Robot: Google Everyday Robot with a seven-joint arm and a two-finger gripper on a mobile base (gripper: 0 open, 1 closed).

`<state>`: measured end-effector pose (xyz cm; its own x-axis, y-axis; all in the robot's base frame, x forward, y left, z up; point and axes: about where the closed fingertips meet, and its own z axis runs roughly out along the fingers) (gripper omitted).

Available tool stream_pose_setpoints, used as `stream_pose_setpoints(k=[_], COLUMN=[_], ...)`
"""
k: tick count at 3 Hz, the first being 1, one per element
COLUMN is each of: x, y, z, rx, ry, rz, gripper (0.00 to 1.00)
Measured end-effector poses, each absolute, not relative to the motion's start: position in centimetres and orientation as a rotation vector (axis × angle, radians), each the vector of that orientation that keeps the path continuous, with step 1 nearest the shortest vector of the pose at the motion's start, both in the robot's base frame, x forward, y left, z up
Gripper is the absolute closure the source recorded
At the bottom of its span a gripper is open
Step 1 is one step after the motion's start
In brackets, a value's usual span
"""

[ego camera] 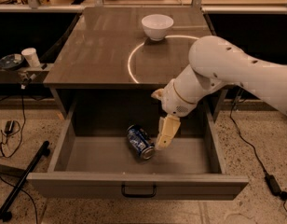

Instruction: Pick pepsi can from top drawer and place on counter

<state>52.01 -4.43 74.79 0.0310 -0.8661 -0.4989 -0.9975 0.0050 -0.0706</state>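
The pepsi can is blue and dented and lies on its side on the floor of the top drawer, near the middle from left to right. The drawer is pulled fully out, with its dark handle on the front panel. My gripper hangs down inside the drawer from the white arm. Its tip sits just right of the can, very close to it or touching its silver end. The counter lies above the drawer, glossy grey-brown with a bright curved reflection.
A white bowl stands on the counter at the back. A side shelf at the left holds a white cup and a dark dish. Cables and a black pole lie on the floor at both sides.
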Motion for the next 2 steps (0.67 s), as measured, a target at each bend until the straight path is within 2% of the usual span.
stream_pose_setpoints(k=[2], x=[53.8], y=[-4.5], z=[72.6], rx=[-1.920], ry=[1.904], rz=[0.480], gripper=[0.00])
